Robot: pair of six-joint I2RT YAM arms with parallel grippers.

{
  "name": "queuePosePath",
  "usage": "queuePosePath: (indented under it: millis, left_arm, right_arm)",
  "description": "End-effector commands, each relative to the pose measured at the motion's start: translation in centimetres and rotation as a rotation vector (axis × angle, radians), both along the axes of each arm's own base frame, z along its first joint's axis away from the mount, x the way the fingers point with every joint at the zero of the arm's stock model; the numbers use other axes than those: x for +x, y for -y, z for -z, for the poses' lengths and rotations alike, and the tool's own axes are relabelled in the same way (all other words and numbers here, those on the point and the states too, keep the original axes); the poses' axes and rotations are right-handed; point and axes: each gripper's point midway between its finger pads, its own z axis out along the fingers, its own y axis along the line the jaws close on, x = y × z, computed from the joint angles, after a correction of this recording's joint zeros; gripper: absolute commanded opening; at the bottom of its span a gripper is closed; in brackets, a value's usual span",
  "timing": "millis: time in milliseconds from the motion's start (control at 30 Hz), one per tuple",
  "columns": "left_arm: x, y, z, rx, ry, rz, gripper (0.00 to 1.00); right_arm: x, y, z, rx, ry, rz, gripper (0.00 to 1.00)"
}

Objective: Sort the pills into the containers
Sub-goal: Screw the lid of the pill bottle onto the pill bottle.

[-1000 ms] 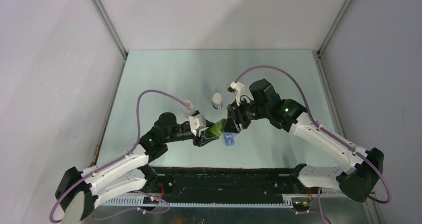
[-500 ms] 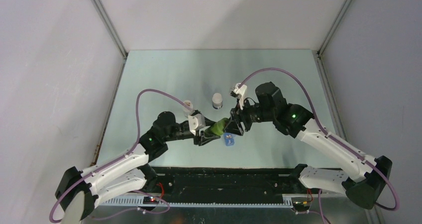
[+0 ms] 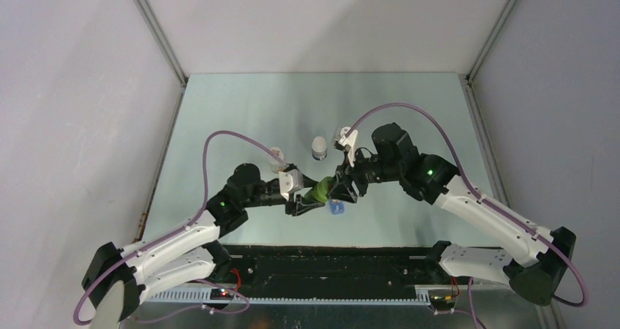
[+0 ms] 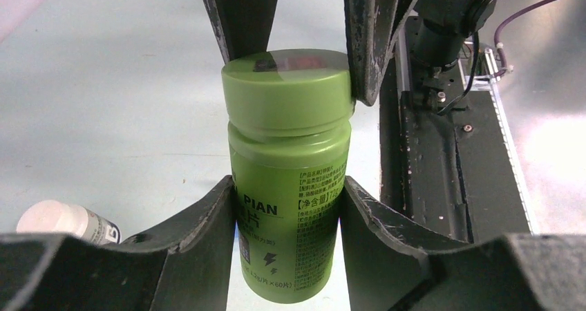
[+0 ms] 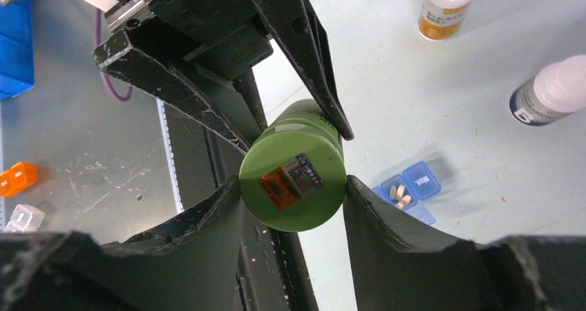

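pale green table [image 3: 256, 110], grey walls around it. my left gripper [image 4: 287, 186] is closed on the body of the one green bottle [image 4: 290, 242]. my right gripper [image 5: 291, 184] is clamped on its cap [image 5: 276, 207]. both arms reach inward and meet nose to nose at mid-table, with the bottle tilted between them. just beside it sits one blue pill box [image 5: 423, 180], with a few pills [image 5: 399, 195] in an open compartment. two white-capped bottles [image 3: 319, 148] [image 3: 276, 156] stand beyond, apart.

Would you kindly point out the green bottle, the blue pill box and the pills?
green bottle [image 4: 287, 207]: left wrist view, labelled body.
blue pill box [image 5: 423, 180]: right wrist view, lid marked Mon.
pills [image 5: 399, 193]: right wrist view, tablets in one compartment.
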Motion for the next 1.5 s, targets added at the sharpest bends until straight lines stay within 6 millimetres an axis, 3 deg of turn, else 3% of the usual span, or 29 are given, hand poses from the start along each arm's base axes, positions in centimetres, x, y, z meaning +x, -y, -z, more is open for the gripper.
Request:
queuePosePath:
  millis: [0,267,567,800,1067,1300,1467]
  left_arm:
    - [1.8,0.4,-5.3,-0.096,0.153,-0.06,0.0]
    - [3.3,0.1,-5.4,-0.097,0.158,-0.145,0.0]
    - [3.7,-0.3,-4.8,-0.074,0.163,-0.177,0.0]
    - [3.7,-0.3,-5.1,-0.106,0.164,-0.184,0.0]
    - [3.4,-0.6,-5.4,-0.142,0.155,-0.19,0.0]
    - [3.1,-0.7,-5.7,-0.16,0.156,-0.185,0.0]
    - [3.1,-0.5,-4.8,-0.112,0.148,-0.169,0.0]
  right_arm:
    - [0.6,-0.2,0.5,-0.074,-0.009,0.078,0.27]
    - [3.4,-0.6,1.7,-0.111,-0.146,0.39,0.28]
    - [3.8,-2.2,2.2,-0.037,-0.338,0.593,0.3]
    - [4.2,-2.0,2.2,0.003,-0.499,0.747,0.31]
    - [3.0,-3.4,-2.1,0.179,-0.468,0.554,0.25]
    - [2.2,-3.6,-2.1,0.158,-0.438,0.451,0.25]
    - [0.4,-3.8,-2.6,0.138,-0.312,0.24,0.24]
